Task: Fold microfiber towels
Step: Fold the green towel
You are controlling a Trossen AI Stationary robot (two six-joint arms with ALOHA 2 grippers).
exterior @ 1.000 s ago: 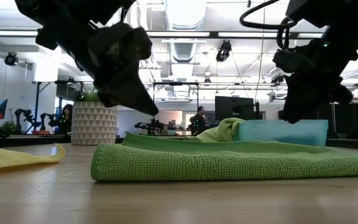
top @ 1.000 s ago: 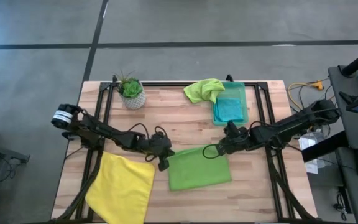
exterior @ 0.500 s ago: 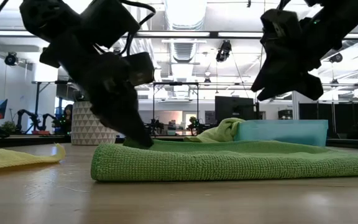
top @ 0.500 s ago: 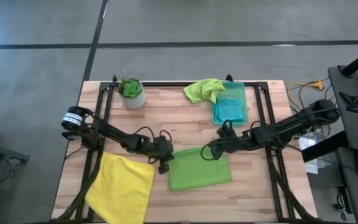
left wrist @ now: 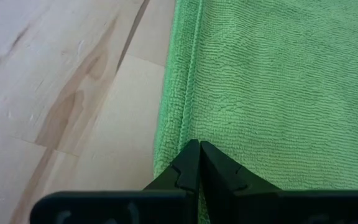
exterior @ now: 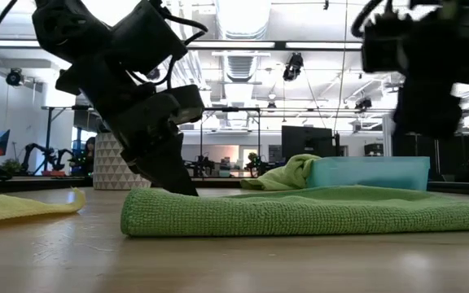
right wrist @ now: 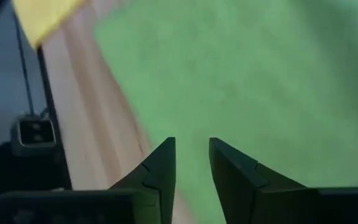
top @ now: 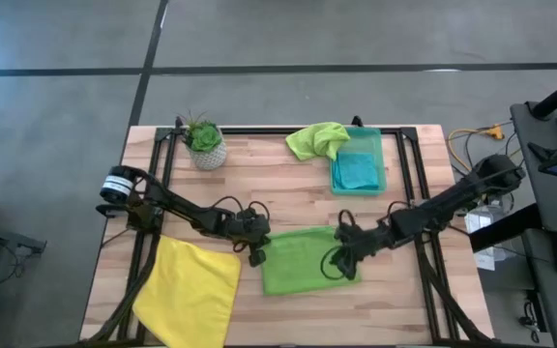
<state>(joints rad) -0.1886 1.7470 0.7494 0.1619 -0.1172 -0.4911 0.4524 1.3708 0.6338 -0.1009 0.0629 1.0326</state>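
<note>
A folded lime green towel [top: 303, 266] lies flat at the table's middle. My left gripper [top: 256, 255] is shut, its tips [left wrist: 199, 148] down at the towel's left edge. My right gripper [top: 339, 263] hovers open over the towel's right part [right wrist: 241, 74], clear of it in the low view [exterior: 422, 114]. A yellow towel [top: 191, 290] lies spread at the near left. A second lime green towel [top: 317, 138] is draped on the bin's left rim at the back. A teal towel [top: 358, 170] lies folded inside the bin. My left gripper rests its shut fingertips on the top of the folded green towel, just inside the left hem [left wrist: 188, 132]. The fingers come slanting down from the table's left side. The towel lies flat on the table under them [exterior: 184, 190].
A small potted plant [top: 204, 145] stands at the far left. The translucent green bin [top: 380, 159] sits at the far right of centre. Black frame rails [top: 159, 184] run along both sides of the table. Bare wood lies between the towel and the bin.
My left gripper has sunk, still shut, until its tips meet the green towel's left edge. My right gripper has swung from the towel's far right corner toward the table's near edge, turning as it went, and now hangs over the towel's right part. The towel has kept its place.
</note>
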